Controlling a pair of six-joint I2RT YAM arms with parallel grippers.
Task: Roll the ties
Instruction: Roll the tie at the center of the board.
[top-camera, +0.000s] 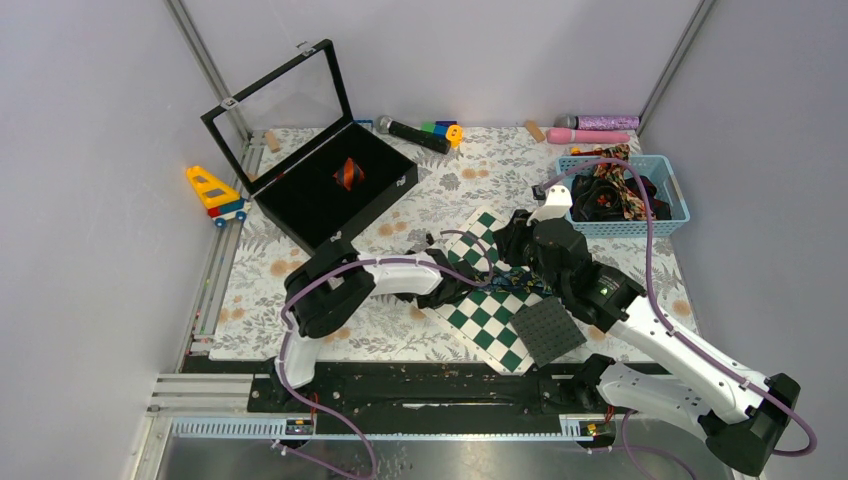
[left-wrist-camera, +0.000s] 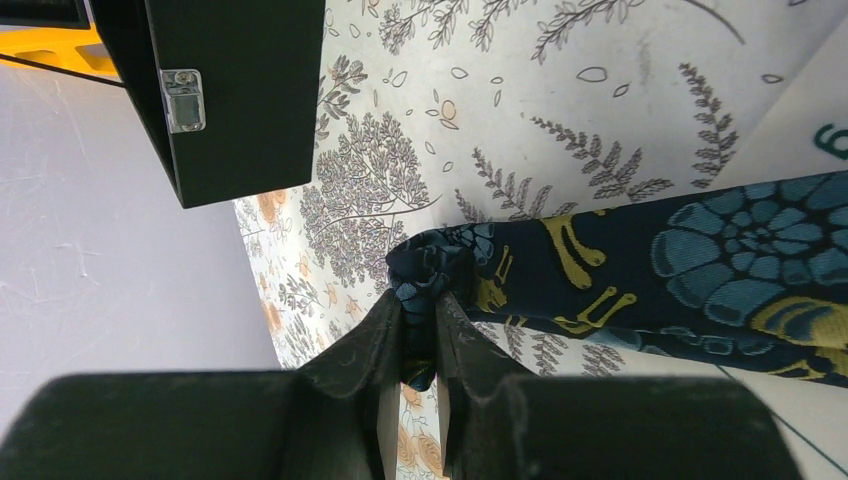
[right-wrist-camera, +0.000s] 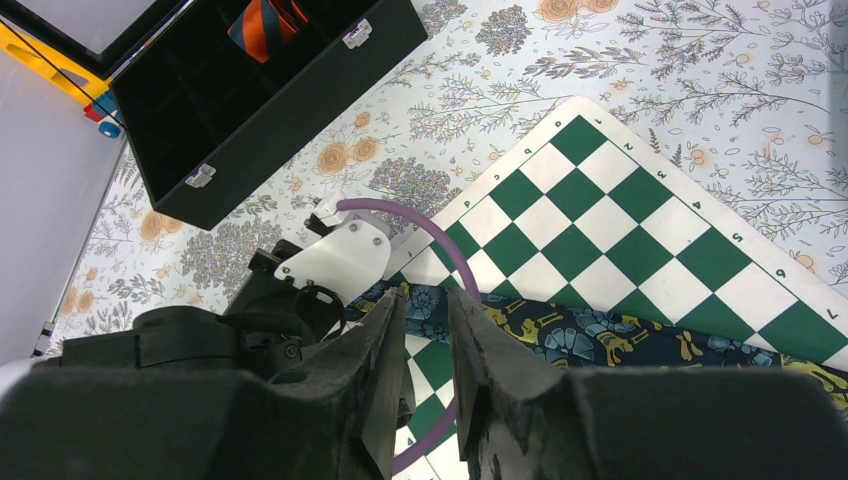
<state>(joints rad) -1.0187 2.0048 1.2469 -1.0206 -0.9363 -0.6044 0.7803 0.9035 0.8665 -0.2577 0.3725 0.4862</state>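
Observation:
A dark navy-teal floral tie (left-wrist-camera: 700, 250) lies across the green-and-white chequered board (top-camera: 497, 318). My left gripper (left-wrist-camera: 418, 300) is shut on the bunched end of this tie, low over the floral cloth. In the top view the left gripper (top-camera: 476, 283) sits at the board's left side. My right gripper (right-wrist-camera: 427, 297) hovers above the same tie (right-wrist-camera: 600, 335), jaws slightly apart with nothing between them; it also shows in the top view (top-camera: 508, 252). A rolled red-orange and black striped tie (top-camera: 348, 173) sits in the open black box (top-camera: 300, 205). More ties (top-camera: 615, 192) fill the blue basket (top-camera: 672, 215).
A dark perforated square pad (top-camera: 548, 330) lies on the board's near corner. A yellow toy truck (top-camera: 215, 193) stands left of the box. A black microphone (top-camera: 410, 132), coloured blocks (top-camera: 442, 129) and pink (top-camera: 590, 136) and purple (top-camera: 605, 122) microphones line the back edge.

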